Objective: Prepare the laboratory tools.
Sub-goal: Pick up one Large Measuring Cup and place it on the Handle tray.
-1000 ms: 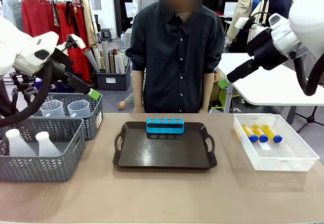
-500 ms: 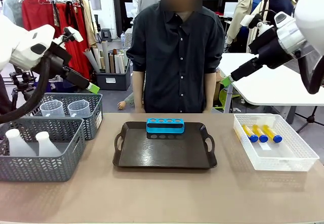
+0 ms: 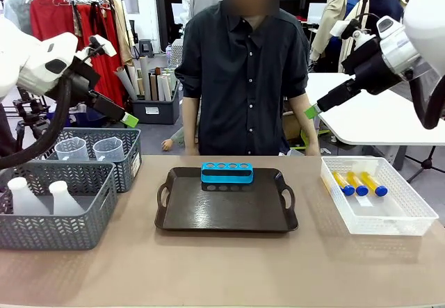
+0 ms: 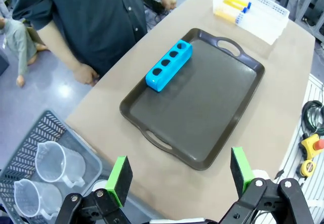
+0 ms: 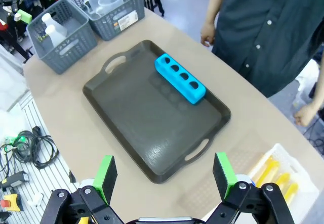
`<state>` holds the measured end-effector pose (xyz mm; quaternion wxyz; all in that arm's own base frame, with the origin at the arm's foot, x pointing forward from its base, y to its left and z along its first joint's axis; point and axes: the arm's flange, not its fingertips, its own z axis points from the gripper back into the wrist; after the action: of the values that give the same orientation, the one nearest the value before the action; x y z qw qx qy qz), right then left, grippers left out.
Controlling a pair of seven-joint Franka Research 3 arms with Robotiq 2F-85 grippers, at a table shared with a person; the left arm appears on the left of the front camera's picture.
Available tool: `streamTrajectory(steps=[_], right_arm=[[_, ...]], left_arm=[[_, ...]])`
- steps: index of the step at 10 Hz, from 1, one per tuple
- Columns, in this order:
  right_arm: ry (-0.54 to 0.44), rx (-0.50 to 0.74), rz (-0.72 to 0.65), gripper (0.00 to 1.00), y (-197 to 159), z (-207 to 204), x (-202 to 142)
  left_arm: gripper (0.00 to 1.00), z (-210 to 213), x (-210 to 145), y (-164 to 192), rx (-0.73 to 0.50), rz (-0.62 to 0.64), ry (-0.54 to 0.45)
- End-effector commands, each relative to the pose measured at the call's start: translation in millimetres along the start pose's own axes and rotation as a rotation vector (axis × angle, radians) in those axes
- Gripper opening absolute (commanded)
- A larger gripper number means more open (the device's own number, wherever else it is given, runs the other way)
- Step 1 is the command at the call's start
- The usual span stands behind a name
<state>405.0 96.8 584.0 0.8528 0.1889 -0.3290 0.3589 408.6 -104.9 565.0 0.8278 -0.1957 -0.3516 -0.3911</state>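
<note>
surface (image 3: 222,273): tan tabletop | ctr: dk brown tray (image 3: 229,211) w/ 2 side handles, lying flat | L side: 2 grey slotted baskets, front one (image 3: 59,217) just beside rear one (image 3: 130,160) | R side: white mesh basket (image 3: 389,223), well apart fr tray

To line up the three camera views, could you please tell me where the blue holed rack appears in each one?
Front: blue rack, centre, far edge of the tray.
Left wrist: blue rack, upper middle.
Right wrist: blue rack, centre.
Shared landmark: the tray beneath it.
</note>
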Motion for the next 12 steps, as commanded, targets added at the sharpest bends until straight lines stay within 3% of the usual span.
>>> streamTrajectory(steps=[1, 7, 9, 11, 12], right_arm=[[-0.003, 0.007, -0.004, 1.00, -0.6, 0.3, -0.1], [-0.003, 0.007, -0.004, 1.00, -0.6, 0.3, -0.1], [-0.003, 0.007, -0.004, 1.00, -0.6, 0.3, -0.1], [-0.003, 0.007, -0.004, 1.00, -0.6, 0.3, -0.1], [-0.003, 0.007, -0.004, 1.00, -0.6, 0.3, -0.1]], left_arm=[[1.00, 2.4, -0.9, 0.9, -0.007, 0.000, -0.004], [1.00, 0.3, 0.1, -0.1, 0.000, 0.000, 0.000], [1.00, 15.5, 16.1, 18.3, 0.130, 0.064, 0.101], [1.00, 22.5, 22.1, 49.5, 0.306, 0.170, 0.264], [1.00, 27.5, 20.0, 67.0, 0.330, 0.217, 0.323]])
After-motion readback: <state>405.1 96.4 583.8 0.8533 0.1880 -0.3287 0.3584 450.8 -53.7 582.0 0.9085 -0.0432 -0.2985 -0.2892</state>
